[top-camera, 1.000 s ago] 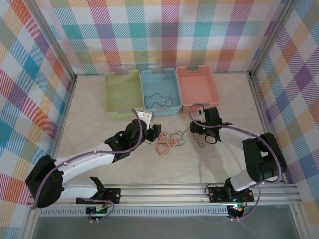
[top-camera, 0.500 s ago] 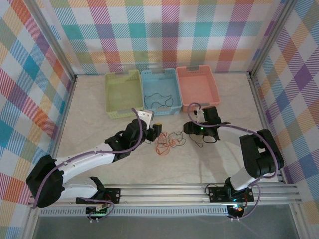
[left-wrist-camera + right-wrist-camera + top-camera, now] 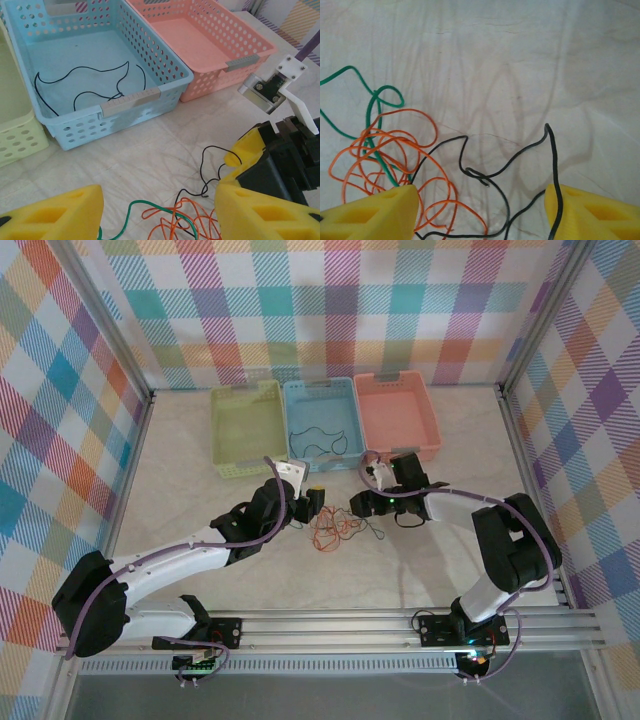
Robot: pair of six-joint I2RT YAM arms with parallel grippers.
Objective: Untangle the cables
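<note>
Three cables, the orange cable (image 3: 412, 110), the green cable (image 3: 368, 117) and the black cable (image 3: 552, 150), lie knotted as one tangle (image 3: 333, 526) on the counter (image 3: 200, 490), in front of the blue basket (image 3: 160, 55). A separate black strand (image 3: 100, 70) lies loose inside that basket, apart from the heap.

Left hand (image 3: 318, 502): raised well above the near-left edge of the tangle, its yellow fingers (image 3: 55, 215) standing apart with nothing pinched. Green and orange loops lie on the counter in the gap between them.

Right hand (image 3: 357, 507): at the tangle's right edge, facing the left hand from close by. Its fingers (image 3: 370, 215) are likewise spread and grip nothing. The black cable winds across the space between them, and one run passes just beside the inner edge of the right-side finger. The orange loops reach the left-side finger.

Step in hand (judged): the approach to a grasp, with both hands placed around the heap and no strand taken yet. The black cable appears the least entwined, since most of its length trails clear of the orange coils.

Next move (judged): the right hand needs to lower and close on the black cable alone. The left hand should pin or grip the orange-green mass so the pull separates the strands rather than drags the whole heap.
</note>
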